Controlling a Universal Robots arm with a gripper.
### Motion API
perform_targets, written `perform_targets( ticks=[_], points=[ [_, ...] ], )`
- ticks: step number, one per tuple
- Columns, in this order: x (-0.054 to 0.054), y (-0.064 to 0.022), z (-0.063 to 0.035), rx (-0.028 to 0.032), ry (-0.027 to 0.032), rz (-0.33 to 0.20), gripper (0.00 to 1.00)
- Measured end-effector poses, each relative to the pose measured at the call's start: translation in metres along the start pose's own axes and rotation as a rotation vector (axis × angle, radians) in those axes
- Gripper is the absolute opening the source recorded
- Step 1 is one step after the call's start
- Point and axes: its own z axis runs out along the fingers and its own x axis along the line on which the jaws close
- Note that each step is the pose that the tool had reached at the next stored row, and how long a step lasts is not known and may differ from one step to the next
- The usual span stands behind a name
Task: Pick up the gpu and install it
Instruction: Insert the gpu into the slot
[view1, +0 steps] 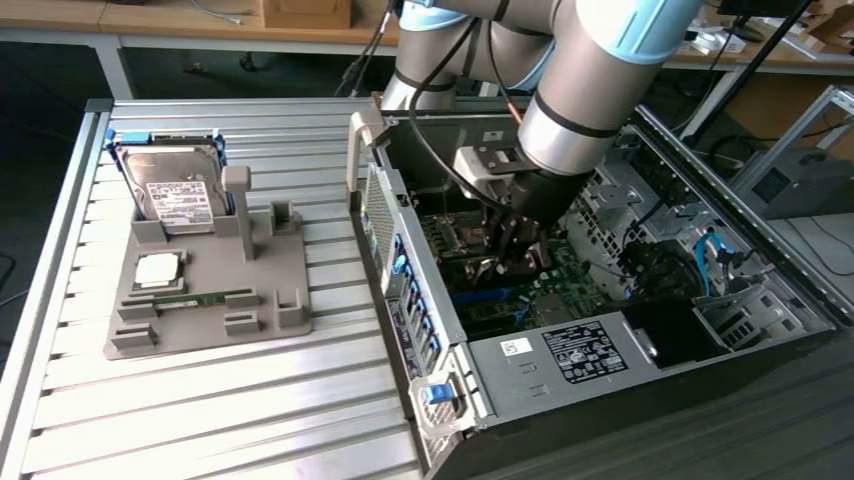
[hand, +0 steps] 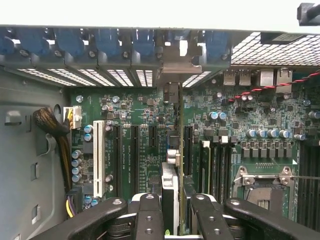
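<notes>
Inside the open computer case (view1: 534, 350), my gripper (view1: 515, 262) reaches down over the green motherboard (hand: 140, 125). In the wrist view the gpu (hand: 171, 185) shows edge-on as a thin card. It stands upright between the black fingers (hand: 149, 215), and the gripper (hand: 175, 222) is shut on it. The card runs along a black expansion slot toward the case's rear wall. Its metal bracket (hand: 175, 75) sits at the slot openings there. Whether the card's lower edge is seated in the slot is hidden.
A grey holder (view1: 274, 315) on the slatted table at the exterior view's left carries a hard drive (view1: 180, 195), a processor (view1: 158, 268) and a memory stick (view1: 200, 298). On the board are a white slot (hand: 98, 157), memory slots (hand: 215, 165), a processor socket (hand: 265, 187) and a cable bundle (hand: 55, 130).
</notes>
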Motion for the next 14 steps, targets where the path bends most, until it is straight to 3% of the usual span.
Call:
perform_targets(
  ticks=[14],
  points=[
    [0.0003, 0.0001, 0.0034, 0.0001, -0.0003, 0.0, 0.27]
  ],
)
